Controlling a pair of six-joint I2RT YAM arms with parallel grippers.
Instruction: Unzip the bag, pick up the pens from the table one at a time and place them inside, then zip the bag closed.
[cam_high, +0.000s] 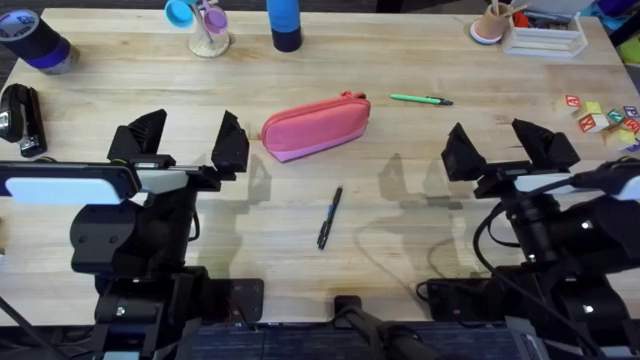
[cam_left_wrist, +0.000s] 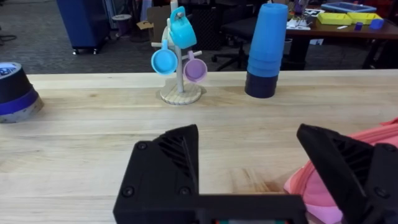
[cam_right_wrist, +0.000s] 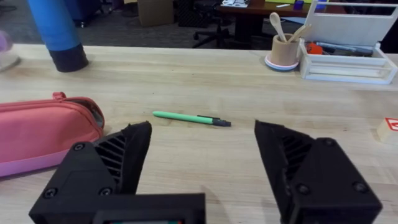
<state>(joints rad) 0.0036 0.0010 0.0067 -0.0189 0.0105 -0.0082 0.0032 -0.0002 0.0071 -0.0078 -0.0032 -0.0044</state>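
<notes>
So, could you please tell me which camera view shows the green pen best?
The right wrist view: the green pen lies whole and close on the table, dark tip clear, beyond the open right gripper. The overhead view shows it whole but small, right of the bag.

Pink-red bag (cam_high: 316, 125) lies near the surface (cam_high: 420, 250) centre; green pen (cam_high: 420, 99) toward the right edge, dark pen (cam_high: 330, 216) nearer the front edge
</notes>
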